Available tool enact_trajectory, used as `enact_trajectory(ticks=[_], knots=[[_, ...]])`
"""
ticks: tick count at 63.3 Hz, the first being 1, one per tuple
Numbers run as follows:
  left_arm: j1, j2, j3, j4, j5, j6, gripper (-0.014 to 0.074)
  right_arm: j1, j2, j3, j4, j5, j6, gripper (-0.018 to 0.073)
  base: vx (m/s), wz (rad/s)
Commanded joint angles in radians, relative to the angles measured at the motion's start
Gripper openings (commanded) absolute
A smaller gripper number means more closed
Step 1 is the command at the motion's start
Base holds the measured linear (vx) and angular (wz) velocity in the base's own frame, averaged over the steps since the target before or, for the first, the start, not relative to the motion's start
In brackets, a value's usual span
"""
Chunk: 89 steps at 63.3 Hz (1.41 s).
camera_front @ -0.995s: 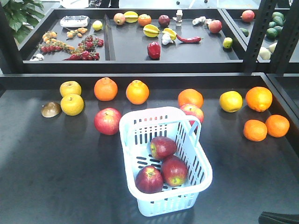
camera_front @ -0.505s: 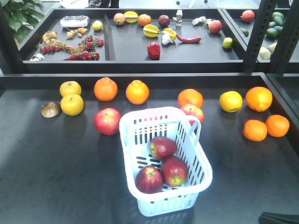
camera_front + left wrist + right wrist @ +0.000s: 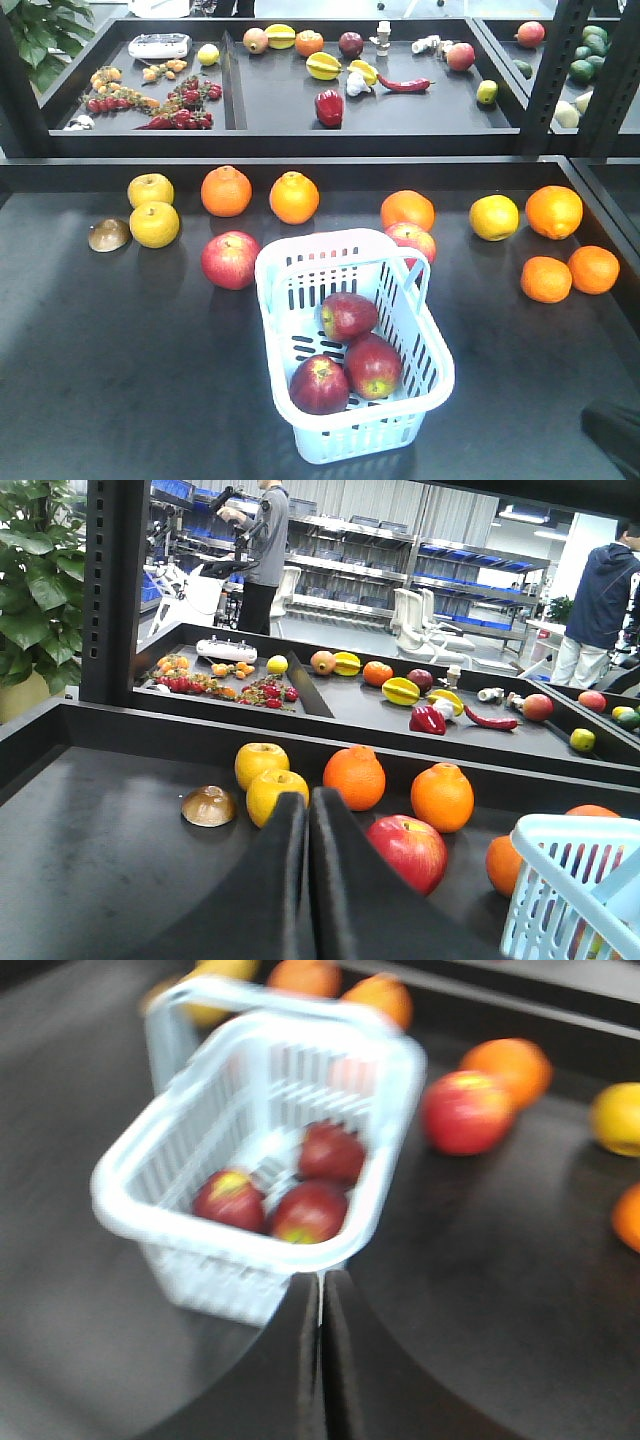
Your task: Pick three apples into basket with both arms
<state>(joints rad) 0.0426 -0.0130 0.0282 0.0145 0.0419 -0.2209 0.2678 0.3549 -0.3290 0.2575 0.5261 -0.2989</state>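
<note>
All three dark maroon apples (image 3: 347, 362) lie in the slotted plastic basket (image 3: 435, 372), just ahead of the right gripper (image 3: 320, 1290), whose fingers are pressed together, empty; the left gripper (image 3: 308, 810) likewise. Apples look firm, smooth, roll-prone: best clasped across the widest part.

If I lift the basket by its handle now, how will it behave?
The basket probably tilts: the three apples sit toward one end. Its thin slotted plastic likely flexes. The round apples may roll as it swings.
</note>
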Motion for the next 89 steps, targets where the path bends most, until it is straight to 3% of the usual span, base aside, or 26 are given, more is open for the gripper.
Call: enact_trajectory(ticks=[1,9,15,21,39,58,89], knots=[[-0.002,-0.014,-0.025,0.0,-0.071,-0.006,-0.0006,-0.002,-0.045,0.086,-0.101,-0.209,0.254,-0.0005,0.0,0.0],[-0.002,-0.014,-0.025,0.0,-0.071,-0.006,-0.0006,-0.031,-0.143,0.258,-0.275,-0.28,0.519,-0.0005,0.0,0.0],[-0.002,-0.014,-0.025,0.0,-0.071,-0.006,-0.0006,-0.062,-0.215,0.362,-0.345,-0.319,0.666,-0.0005,0.0,0.0],[-0.002,-0.014,-0.025,0.0,-0.071,-0.006,-0.0006,-0.107,-0.296,0.364,-0.38,-0.199,0.73,-0.0005,0.0,0.0],[-0.002,-0.013,-0.025,0.0,-0.07,-0.006,-0.0006,-0.285,-0.38,0.371,-0.444,-0.336,0.702,-0.0005,0.0,0.0],[-0.002,-0.013,-0.025,0.0,-0.07,-0.006,-0.0006,-0.289,-0.38,0.371,-0.459,-0.508,0.503,-0.0005,0.0,0.0],[-0.002,-0.013,-0.025,0.0,-0.07,-0.006,-0.0006,-0.289,-0.38,0.371,-0.455,-0.51,0.5,-0.0005,0.0,0.0]])
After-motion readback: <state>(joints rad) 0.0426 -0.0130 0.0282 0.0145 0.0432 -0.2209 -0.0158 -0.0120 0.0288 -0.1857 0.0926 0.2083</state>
